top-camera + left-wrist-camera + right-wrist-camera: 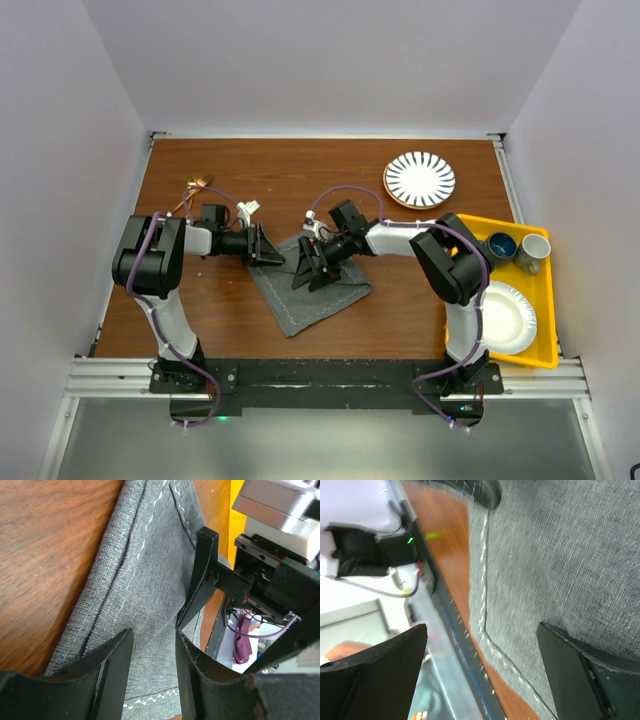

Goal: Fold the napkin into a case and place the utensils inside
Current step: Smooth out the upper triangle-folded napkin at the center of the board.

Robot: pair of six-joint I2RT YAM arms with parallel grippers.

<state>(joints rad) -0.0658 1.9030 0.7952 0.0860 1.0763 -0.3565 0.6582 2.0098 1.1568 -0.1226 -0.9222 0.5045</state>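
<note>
I have the napkin [312,300] only partly folded, the utensils [196,184] lying aside; right gripper [480,665] gapes empty, left gripper [154,642] half open, holding nothing.

Soft, even overhead light is filling all three views.
The arms [160,262] are throwing faint shadows onto the counter [230,170]; the right wrist view's upper left is blowing out white and smearing with blur, while the napkin [140,580] weave is reading crisp in both wrist views.

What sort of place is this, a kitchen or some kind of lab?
Likely a robotics lab bench: two robot arms bolted to a metal rail, plain white walls boxing in the table, a napkin and striped plate as props.
</note>
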